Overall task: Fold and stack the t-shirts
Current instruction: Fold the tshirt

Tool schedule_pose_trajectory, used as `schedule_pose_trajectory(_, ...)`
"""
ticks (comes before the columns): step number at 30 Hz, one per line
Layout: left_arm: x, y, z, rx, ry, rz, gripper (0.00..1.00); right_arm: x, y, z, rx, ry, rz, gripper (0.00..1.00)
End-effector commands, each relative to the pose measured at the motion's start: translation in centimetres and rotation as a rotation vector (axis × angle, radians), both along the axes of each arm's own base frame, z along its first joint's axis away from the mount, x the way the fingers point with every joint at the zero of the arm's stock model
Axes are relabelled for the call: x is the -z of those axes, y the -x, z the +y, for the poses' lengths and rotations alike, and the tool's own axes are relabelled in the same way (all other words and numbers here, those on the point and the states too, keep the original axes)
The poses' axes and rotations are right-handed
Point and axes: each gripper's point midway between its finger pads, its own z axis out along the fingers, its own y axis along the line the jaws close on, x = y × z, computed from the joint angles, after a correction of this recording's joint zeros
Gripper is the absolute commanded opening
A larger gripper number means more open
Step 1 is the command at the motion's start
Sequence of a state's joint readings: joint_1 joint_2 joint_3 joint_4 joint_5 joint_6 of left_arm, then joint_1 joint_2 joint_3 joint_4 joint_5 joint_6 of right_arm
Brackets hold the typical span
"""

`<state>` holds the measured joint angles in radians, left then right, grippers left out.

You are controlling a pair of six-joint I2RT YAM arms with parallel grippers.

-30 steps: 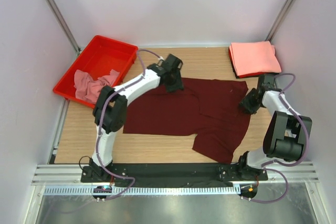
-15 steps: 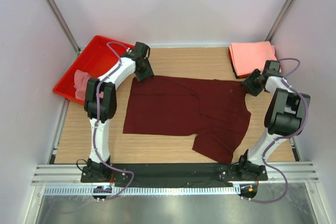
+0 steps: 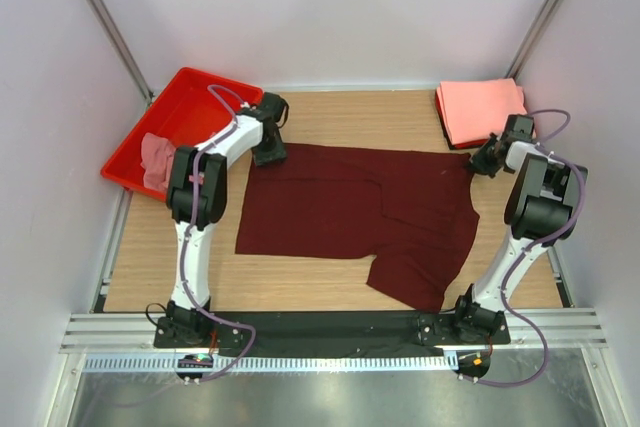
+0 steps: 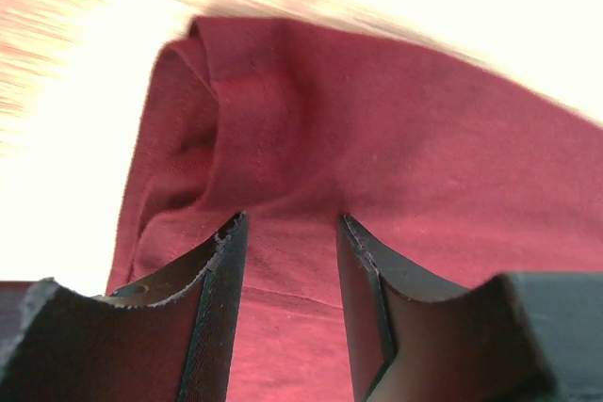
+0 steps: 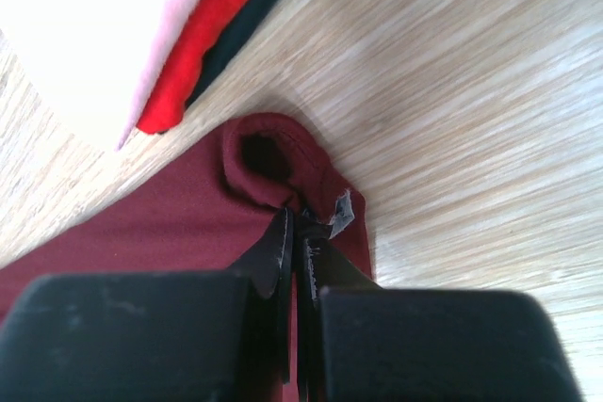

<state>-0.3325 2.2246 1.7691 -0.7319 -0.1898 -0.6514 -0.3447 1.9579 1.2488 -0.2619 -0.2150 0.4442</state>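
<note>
Bench of pale wood (image 3: 300, 282) carries the dark maroon cloth t-shirt (image 3: 350, 207), spread flat with its far edge running from one hand to the other. Out past the left hand (image 3: 268, 152) (image 4: 287, 223) sits the rigid red plastic tray (image 3: 205, 97), holding a crumpled dusty-pink shirt (image 3: 160, 157). Just beyond the right hand (image 3: 487, 159) (image 5: 300, 218) lies the folded salmon-pink shirt stack (image 3: 485, 107). Within the last second both arms have swung out from over the cloth to its far corners. The right hand has snapped closed, pinching the corner hem. The left hand hangs with fingers apart, straddling its corner without gripping. One corner is secured; the fold likely waits on the left pinch.
</note>
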Motion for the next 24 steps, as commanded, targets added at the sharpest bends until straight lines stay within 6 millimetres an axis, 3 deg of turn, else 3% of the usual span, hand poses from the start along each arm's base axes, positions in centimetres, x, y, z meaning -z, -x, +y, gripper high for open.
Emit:
schedule_pose_trajectory(1, -0.3, -1.0, 2.5, -0.018, -0.13, -0.013, 0.45, -1.3, -1.9, -2.5, 0.012, 0.093, -0.061, 0.01)
schedule_pose_trajectory(4, -0.7, -1.3, 2.5, -0.009, -0.135, -0.009, 0.45, -1.4, -1.9, -2.7, 0.015, 0.101, -0.054, 0.04)
schedule_pose_trajectory(6, -1.0, -1.4, 1.8, 0.007, -0.103, -0.018, 0.46, -2.0, -2.2, -2.3, 0.005, 0.074, -0.072, 0.14)
schedule_pose_trajectory(11, -4.7, -1.3, -1.0, 0.081, 0.058, -0.071, 0.47, -4.7, -2.0, -1.9, 0.046, 0.03, -0.045, 0.31)
schedule_pose_trajectory(12, -6.1, -1.5, -1.2, 0.093, 0.073, -0.099, 0.48, -4.2, -0.2, -1.8, 0.074, 0.024, 0.051, 0.31)
schedule_pose_trajectory(14, -7.6, -1.8, -1.5, 0.1, 0.09, -0.132, 0.48, -4.6, 1.4, -1.5, 0.105, 0.02, 0.127, 0.33)
schedule_pose_trajectory(18, -10.2, -3.6, -1.5, 0.121, 0.083, -0.219, 0.46, -6.2, 3.0, -0.5, 0.121, 0.027, 0.118, 0.34)
schedule_pose_trajectory(21, -10.0, -4.8, -0.8, 0.108, 0.061, -0.231, 0.4, -6.9, 3.1, 1.3, 0.078, 0.027, 0.085, 0.27)
schedule_pose_trajectory(24, -8.9, -5.4, -0.2, 0.098, 0.045, -0.209, 0.25, -6.8, 2.4, 3.6, 0.009, 0.022, 0.05, 0.18)
